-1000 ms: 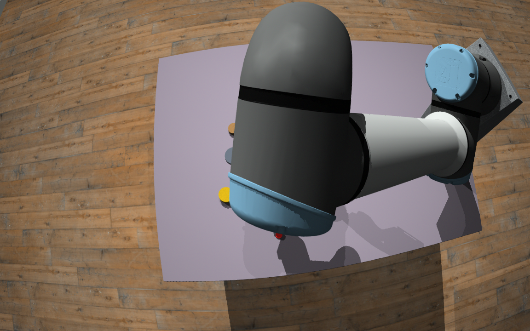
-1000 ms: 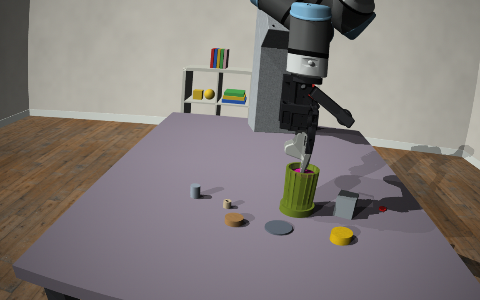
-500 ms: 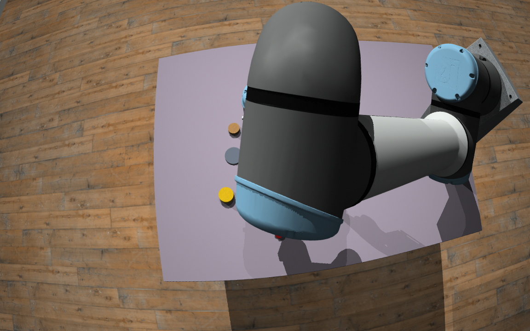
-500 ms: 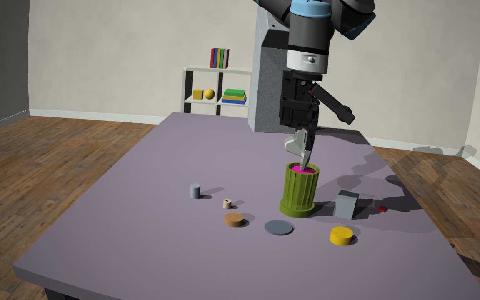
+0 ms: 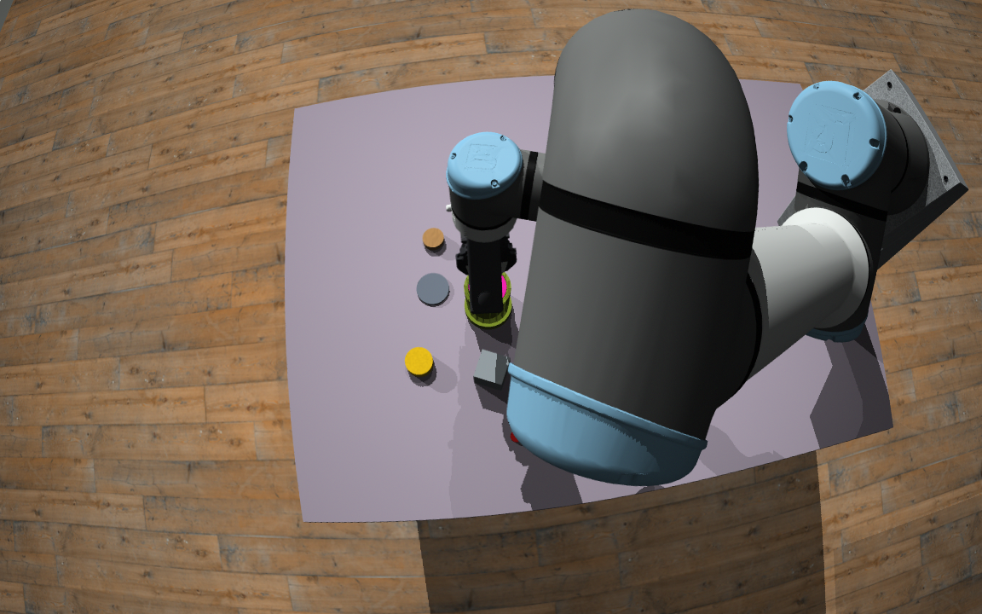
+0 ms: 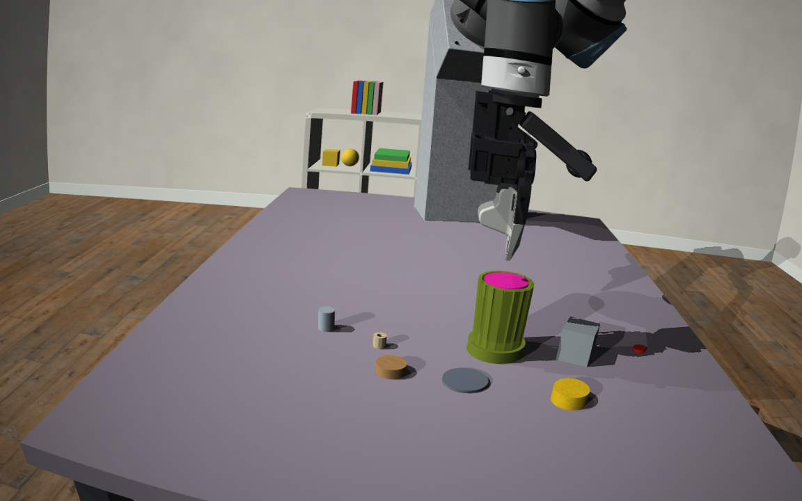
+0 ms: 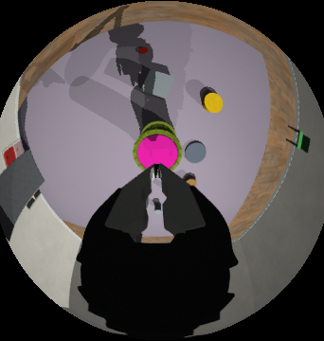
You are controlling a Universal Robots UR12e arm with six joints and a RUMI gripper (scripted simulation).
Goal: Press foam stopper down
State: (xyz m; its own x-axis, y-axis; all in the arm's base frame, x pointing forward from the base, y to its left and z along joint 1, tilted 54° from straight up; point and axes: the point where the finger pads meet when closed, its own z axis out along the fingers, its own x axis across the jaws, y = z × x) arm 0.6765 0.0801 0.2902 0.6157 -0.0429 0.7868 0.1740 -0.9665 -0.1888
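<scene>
I see my claw (image 6: 512, 254) hanging in the air right above the green jar (image 6: 499, 317), with a gap between the tips and the jar. The two fingers are pressed together and there is nothing between them. The jar stands straight up on the purple table (image 6: 266, 261). The pink stopper (image 6: 506, 280) sits in the jar mouth, and from the side its top looks about even with the rim, though I can't be sure from this angle. Nothing lies on top of the stopper.

From the wrist view the stopper (image 7: 156, 152) fills the green ring, and the claw tips (image 7: 156, 171) point at its near edge.

Close to the jar I see a flat grey disc (image 6: 466, 379), a yellow puck (image 6: 569, 393) and a brown puck (image 6: 390, 366), all in front of it. A grey block (image 6: 578, 342) sits tilted just to the right of the jar, and a tiny red thing (image 6: 639, 348) lies past that. Further left stand a small blue-grey peg (image 6: 326, 318) and a little tan ring (image 6: 379, 339)
</scene>
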